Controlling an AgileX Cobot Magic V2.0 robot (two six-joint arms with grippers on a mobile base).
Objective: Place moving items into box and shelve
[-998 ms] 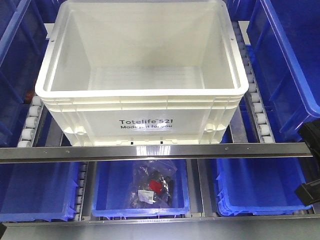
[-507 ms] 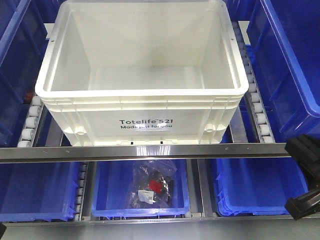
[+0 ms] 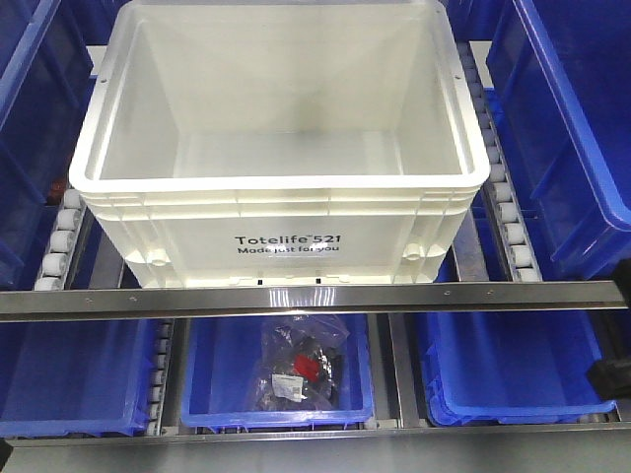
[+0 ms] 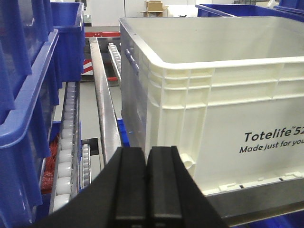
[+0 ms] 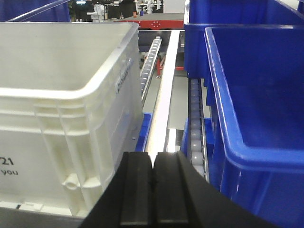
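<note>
The box (image 3: 281,182), a large white tote printed "Totelife 521", stands on the roller shelf, and its inside shows nothing but bare plastic. The moving items are out of view in every frame. My left gripper (image 4: 146,154) is shut with nothing between its black fingers, low in front of the box's (image 4: 228,64) front left corner. My right gripper (image 5: 153,161) is shut and holds nothing, just off the box's (image 5: 71,92) front right corner. A dark piece of the right arm (image 3: 611,376) shows at the front view's right edge.
Tall blue bins (image 3: 572,128) flank the box on both sides. White roller tracks (image 3: 508,212) run beside it. A steel rail (image 3: 296,298) crosses below its front. Blue bins sit on the lower shelf, and the middle one (image 3: 222,379) holds a plastic bag of dark parts (image 3: 301,370).
The right arm's dark links swung further into the front view's right edge half a second ago, then pulled back almost out of frame. The box has not moved.
</note>
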